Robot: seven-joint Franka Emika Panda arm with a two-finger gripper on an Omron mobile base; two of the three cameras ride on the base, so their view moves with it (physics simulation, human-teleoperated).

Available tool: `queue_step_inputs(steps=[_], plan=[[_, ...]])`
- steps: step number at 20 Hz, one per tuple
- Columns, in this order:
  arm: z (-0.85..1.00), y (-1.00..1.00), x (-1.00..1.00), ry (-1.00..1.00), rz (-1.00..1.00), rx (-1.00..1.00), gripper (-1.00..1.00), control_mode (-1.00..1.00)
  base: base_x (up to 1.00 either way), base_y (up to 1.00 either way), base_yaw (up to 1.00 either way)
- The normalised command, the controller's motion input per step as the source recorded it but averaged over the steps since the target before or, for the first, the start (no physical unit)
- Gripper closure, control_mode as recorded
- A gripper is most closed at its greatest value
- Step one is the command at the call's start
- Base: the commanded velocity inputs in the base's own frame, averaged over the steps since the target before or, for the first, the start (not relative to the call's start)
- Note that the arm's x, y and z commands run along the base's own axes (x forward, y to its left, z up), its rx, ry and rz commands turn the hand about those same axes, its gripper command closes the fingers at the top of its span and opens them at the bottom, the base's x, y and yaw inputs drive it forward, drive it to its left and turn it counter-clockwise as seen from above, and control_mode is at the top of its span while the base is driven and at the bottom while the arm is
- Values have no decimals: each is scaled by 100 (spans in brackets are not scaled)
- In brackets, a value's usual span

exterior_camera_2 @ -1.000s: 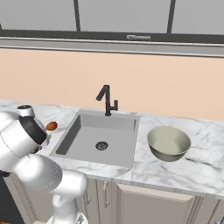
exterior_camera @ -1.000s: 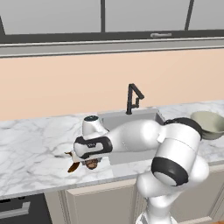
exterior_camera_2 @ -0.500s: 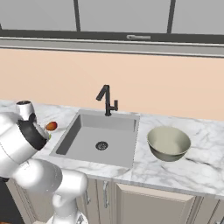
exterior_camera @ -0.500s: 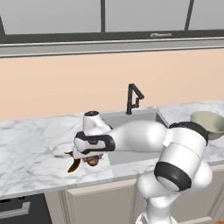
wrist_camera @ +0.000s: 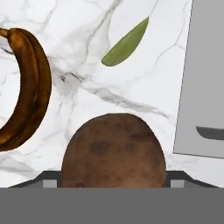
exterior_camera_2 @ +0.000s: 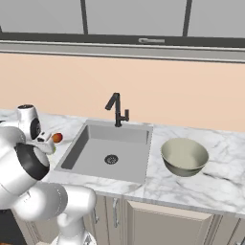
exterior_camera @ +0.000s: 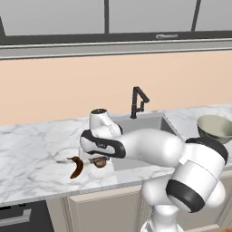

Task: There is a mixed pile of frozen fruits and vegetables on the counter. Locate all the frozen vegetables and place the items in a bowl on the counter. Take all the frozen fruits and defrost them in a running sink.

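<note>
Your gripper (exterior_camera: 96, 159) hangs low with fingers closed around the brown ball (wrist_camera: 113, 151), holding it above the counter (exterior_camera: 31, 149) left of the sink (exterior_camera_2: 107, 153), presumably for the bowl (exterior_camera_2: 184, 156).

Counter (exterior_camera: 31, 149): sink (exterior_camera_2: 107, 153) recessed at its middle, faucet (exterior_camera_2: 117, 109) behind the basin, bowl (exterior_camera_2: 184, 156) to the sink's right. Left of the sink: curved piece (exterior_camera: 76, 167) near the front edge, round ball (exterior_camera: 100, 162) held in the gripper just beside it on the sink side, small ball (exterior_camera_2: 57, 138) farther back. Leaf-like piece (wrist_camera: 125, 43) (hand view) lies apart from the round ball, between the curved piece and the sink's edge.
</note>
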Motion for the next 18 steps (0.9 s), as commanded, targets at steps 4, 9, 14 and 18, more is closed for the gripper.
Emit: queue_step_inputs(steps=[4, 9, 14, 18], plan=[[26, -40, -7, 4, -5, -3, 100, -100, 0, 0, 0], [34, -34, -2, 2, -8, -1, 100, -100, 0, 0, 0], [26, -41, 0, 5, -7, -3, 100, -100, 0, 0, 0], [18, -42, -3, 2, -8, -1, 100, -100, 0, 0, 0]])
